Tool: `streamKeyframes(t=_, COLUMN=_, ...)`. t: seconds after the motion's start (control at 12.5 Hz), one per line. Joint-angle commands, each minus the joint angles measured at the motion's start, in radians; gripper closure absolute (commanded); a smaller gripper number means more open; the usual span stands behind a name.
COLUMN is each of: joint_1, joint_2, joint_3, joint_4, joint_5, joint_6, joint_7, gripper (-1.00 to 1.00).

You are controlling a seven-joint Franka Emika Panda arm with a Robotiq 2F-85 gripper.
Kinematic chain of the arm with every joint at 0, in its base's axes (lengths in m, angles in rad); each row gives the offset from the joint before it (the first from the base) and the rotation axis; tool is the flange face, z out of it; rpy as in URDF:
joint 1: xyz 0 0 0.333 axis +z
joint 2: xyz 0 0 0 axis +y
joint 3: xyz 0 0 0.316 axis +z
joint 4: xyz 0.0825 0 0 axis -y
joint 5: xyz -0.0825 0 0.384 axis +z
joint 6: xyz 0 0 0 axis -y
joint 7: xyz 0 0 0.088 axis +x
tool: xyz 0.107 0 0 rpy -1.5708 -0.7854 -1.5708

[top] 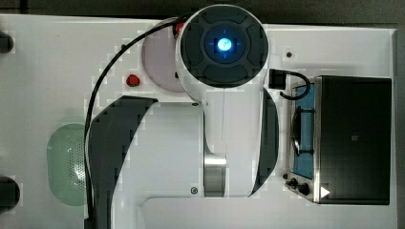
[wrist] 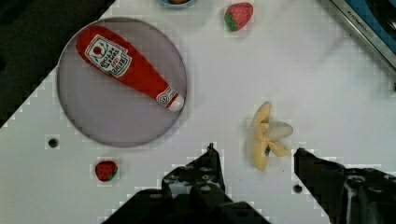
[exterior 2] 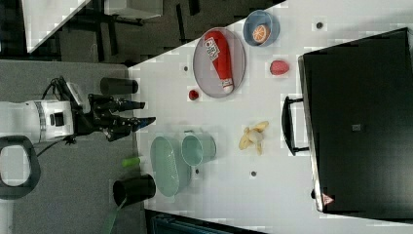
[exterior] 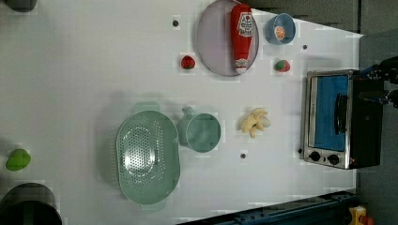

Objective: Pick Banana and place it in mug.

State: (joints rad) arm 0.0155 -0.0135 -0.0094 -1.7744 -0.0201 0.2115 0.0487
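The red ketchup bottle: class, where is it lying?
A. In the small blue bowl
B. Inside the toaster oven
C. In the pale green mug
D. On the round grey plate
D: the red ketchup bottle lies across the round grey plate, beside the small blue bowl holding an orange slice.

White tabletop (exterior: 94, 70), grey floor (exterior 2: 73, 195), evenly lit

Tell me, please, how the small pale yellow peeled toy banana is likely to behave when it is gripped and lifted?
The small pale yellow peeled toy banana looks light, probably plastic or foam. Its splayed peel flaps would likely keep it from rolling on the white table, though they may catch or flex in a grip. Its curved body might twist between the fingers of the open end effector.
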Motion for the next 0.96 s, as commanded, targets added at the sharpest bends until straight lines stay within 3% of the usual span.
streamKeyframes(t=0.08, joint_1=-0.028, joint_2=-0.292, joint_3=-0.065, joint_4=-0.134, joint_5=0.002, joint_6=-0.19, joint_7=-0.074, gripper=-0.54)
streamKeyframes(t=0.16, joint_1=-0.028, joint_2=-0.288, joint_3=-0.065, joint_4=-0.141, joint_5=0.002, joint_6=-0.19, joint_7=-0.074, gripper=-0.83)
streamKeyframes(t=0.24, joint_1=-0.027, joint_2=-0.281, joint_3=-0.065, joint_4=-0.154, joint_5=0.002, joint_6=-0.188, joint_7=-0.074, gripper=-0.97)
streamKeyframes(t=0.56, joint_1=-0.023, joint_2=-0.221, joint_3=-0.056, joint_4=-0.261, joint_5=0.002, joint_6=-0.108, joint_7=-0.081, gripper=-1.0)
streamKeyframes(t=0.96, joint_1=-0.021, joint_2=-0.122, joint_3=-0.034, joint_4=-0.462, joint_5=0.002, joint_6=0.229, joint_7=-0.122, gripper=-1.0)
